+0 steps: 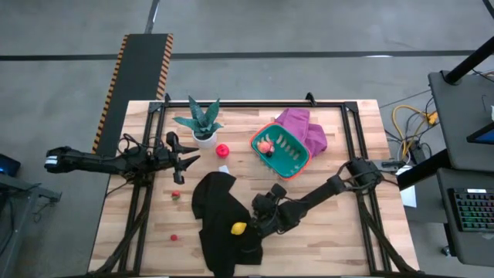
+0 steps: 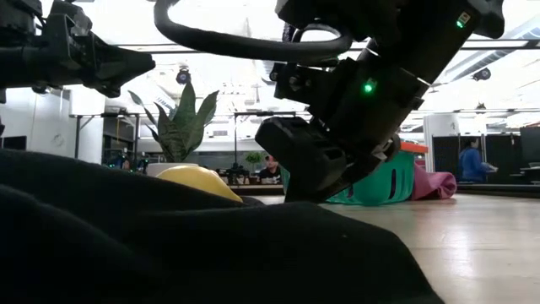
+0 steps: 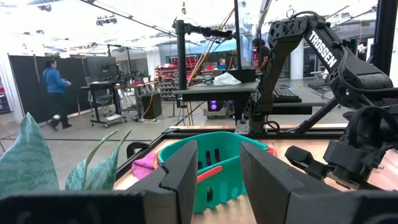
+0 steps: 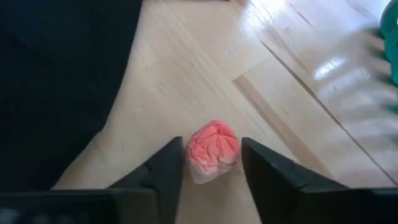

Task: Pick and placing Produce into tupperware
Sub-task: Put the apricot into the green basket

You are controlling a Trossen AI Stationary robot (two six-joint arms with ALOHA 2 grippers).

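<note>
— Handling of the pink piece (image 4: 212, 149)?
— Light, hard toy, likely slick; take it across its middle. It lies on the wooden desk (image 4: 205, 68) by the black cloth (image 1: 224, 220), between the right gripper (image 4: 211, 163) jaws, not yet clamped.
— Left gripper (image 3: 217, 171)?
— Slightly parted, empty, near the plant (image 1: 199, 120).
</note>
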